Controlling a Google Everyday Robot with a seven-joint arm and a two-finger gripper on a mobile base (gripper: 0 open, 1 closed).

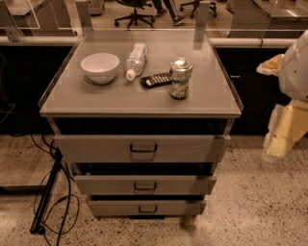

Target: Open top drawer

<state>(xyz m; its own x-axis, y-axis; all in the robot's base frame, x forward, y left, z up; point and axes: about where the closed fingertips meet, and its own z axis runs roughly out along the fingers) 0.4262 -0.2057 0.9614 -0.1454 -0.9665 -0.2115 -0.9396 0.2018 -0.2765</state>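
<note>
The top drawer (96, 147) is the widest of three grey drawers in a cabinet at the centre of the camera view. Its dark U-shaped handle (143, 148) sits in the middle of its front. A dark gap shows between the drawer front and the cabinet top. The middle drawer (183, 184) and the bottom drawer (178, 207) sit below it, each with a smaller handle. My gripper (279, 141) hangs at the right edge, pale and blurred, well to the right of the cabinet and apart from the handle.
On the cabinet top (96, 98) stand a white bowl (99, 67), a lying plastic bottle (136, 59), a dark flat packet (155, 79) and a can (180, 78). Cables and a dark stand (48, 197) lie on the floor at left. Office chairs (137, 9) stand behind.
</note>
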